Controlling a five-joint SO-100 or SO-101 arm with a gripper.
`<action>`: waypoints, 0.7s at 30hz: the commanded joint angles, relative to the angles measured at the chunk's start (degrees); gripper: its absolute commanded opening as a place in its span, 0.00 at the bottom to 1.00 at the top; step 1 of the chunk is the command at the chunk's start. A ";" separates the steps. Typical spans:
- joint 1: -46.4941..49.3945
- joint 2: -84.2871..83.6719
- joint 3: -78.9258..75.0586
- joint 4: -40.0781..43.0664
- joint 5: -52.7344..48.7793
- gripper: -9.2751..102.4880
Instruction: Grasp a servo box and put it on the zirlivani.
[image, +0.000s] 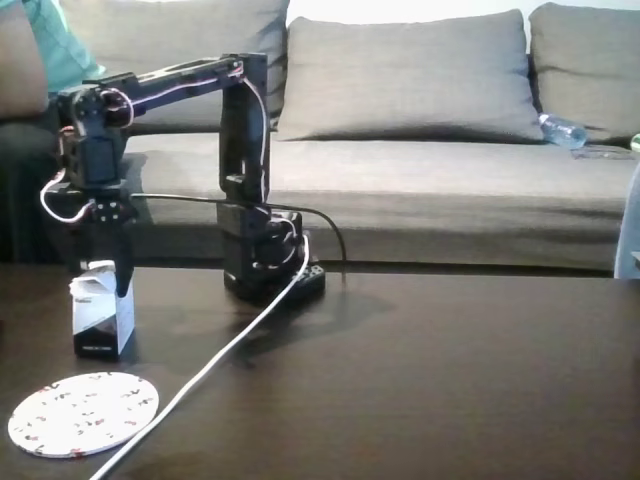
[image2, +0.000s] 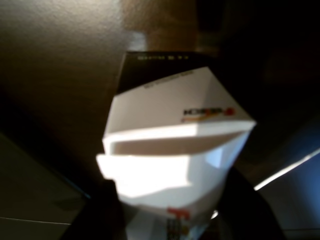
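Nearest the fixed camera, at the lower left, lies the zirlivani (image: 84, 413), a flat round white disc with small dark and red speckles, on the dark wooden table (image: 450, 380). Just behind it stands the servo box (image: 103, 318), a small white cardboard box with a black band, upright on the table and apart from the disc. From above, the black arm's gripper (image: 108, 272) reaches down with its fingers pinching the box's open top. In the wrist view the box (image2: 175, 150) appears close and blurred. A white cable (image: 215, 365) trails across the table.
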 joint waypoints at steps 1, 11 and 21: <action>0.00 3.16 -1.58 4.48 0.35 0.14; -10.63 6.68 -14.94 20.13 16.88 0.14; -24.87 6.33 -19.34 17.31 42.63 0.14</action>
